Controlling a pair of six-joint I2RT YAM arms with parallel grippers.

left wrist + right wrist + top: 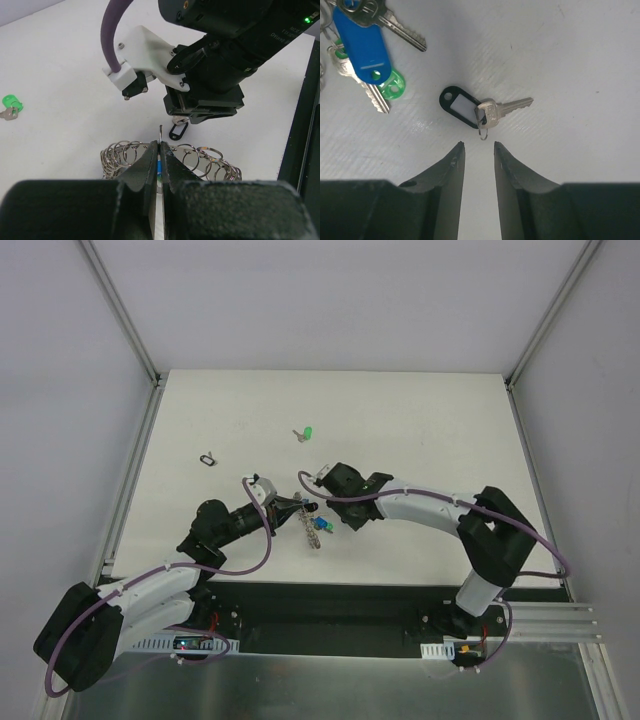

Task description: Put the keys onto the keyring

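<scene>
On the table (420, 420), perhaps five keys (507, 107), one keyring (114, 156).

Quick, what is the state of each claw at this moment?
Left claw: closed, gripping the keyring.
Right claw: open, holding nothing; the black-tagged key lies just ahead of its tips.
</scene>
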